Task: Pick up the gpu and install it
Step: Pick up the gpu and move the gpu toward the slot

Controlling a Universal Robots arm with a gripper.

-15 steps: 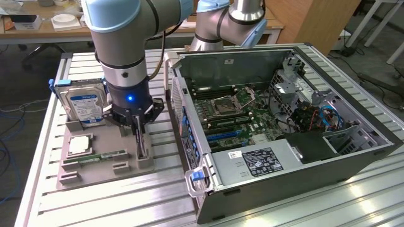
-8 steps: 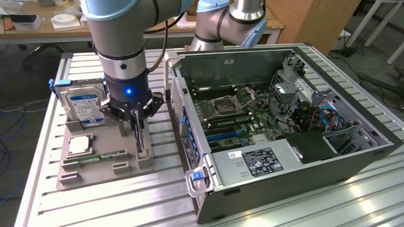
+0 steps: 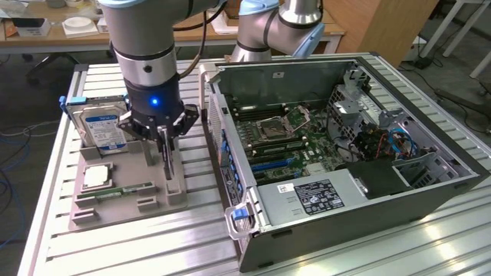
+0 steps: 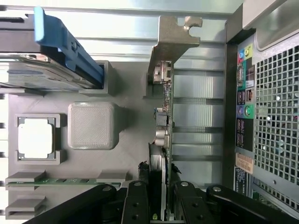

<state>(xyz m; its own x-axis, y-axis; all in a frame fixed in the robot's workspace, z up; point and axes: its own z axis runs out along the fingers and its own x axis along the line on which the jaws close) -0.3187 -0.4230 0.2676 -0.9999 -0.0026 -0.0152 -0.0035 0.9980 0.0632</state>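
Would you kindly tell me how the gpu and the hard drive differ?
The gpu is a thin card with a metal bracket; the hard drive is thicker, with a blue-white label. The hand grips the gpu; the hard drive stands untouched. Both stand on edge in the grey holder.

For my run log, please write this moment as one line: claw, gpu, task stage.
claw: shut on gpu | gpu: upright in tray slot, beside case | install: not yet done

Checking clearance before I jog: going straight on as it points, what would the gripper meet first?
The gpu: the gripper's jaws are closed on its sides, so its lower edge comes first; right beneath lies the grey holder tray. Depth is unclear.
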